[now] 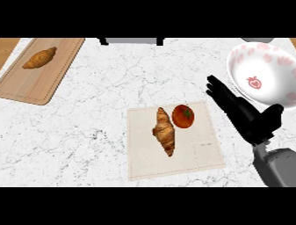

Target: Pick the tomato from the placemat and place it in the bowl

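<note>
A red tomato point(183, 116) with a green stem sits at the upper right of a beige placemat point(176, 158), beside a croissant point(164, 131). At the upper right stands a white bowl point(286, 88) with pink strawberry prints. My right hand point(241, 112) hovers just right of the tomato, between it and the bowl, fingers straight and thumb spread, holding nothing. My left hand shows only partly, at the left edge.
A wooden cutting board point(20, 83) at the upper left carries a second croissant point(39, 58). The white marble counter point(79, 140) stretches around the placemat. A grey object point(132, 41) sits at the far edge.
</note>
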Robot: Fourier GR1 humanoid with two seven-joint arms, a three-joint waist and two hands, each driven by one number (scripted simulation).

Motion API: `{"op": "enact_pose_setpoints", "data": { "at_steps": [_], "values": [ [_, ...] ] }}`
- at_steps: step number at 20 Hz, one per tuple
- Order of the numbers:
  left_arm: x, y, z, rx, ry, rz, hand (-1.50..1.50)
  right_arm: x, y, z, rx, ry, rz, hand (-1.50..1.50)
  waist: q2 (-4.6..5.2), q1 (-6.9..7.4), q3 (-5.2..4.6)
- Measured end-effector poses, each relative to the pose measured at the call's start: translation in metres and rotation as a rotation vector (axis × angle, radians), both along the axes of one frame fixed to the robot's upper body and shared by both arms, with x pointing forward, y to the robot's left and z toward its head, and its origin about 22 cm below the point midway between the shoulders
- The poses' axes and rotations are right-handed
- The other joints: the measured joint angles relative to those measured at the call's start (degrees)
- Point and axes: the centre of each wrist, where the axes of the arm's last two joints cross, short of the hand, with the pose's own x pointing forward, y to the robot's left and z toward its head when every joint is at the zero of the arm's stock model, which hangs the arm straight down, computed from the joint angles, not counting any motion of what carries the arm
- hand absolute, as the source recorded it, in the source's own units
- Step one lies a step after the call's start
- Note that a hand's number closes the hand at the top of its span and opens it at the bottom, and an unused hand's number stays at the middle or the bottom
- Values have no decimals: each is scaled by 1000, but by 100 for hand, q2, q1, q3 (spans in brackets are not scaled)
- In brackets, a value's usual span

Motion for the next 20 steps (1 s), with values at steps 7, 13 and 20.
{"op": "enact_pose_setpoints", "data": {
  "at_steps": [7, 13, 20],
  "values": [
    [-10, -36, -67, -161, 305, -43, 0, 9, 23, 7, 4, -119, 245, 150, 42, -45, -6],
    [-22, -60, -106, -268, 488, -64, 0, -12, 31, -40, 259, -212, -49, -150, 71, -164, 22],
    [-25, -81, -120, -290, 552, -81, 0, -23, 12, -53, 383, -380, -169, -150, 47, -115, 13]
  ]
}}
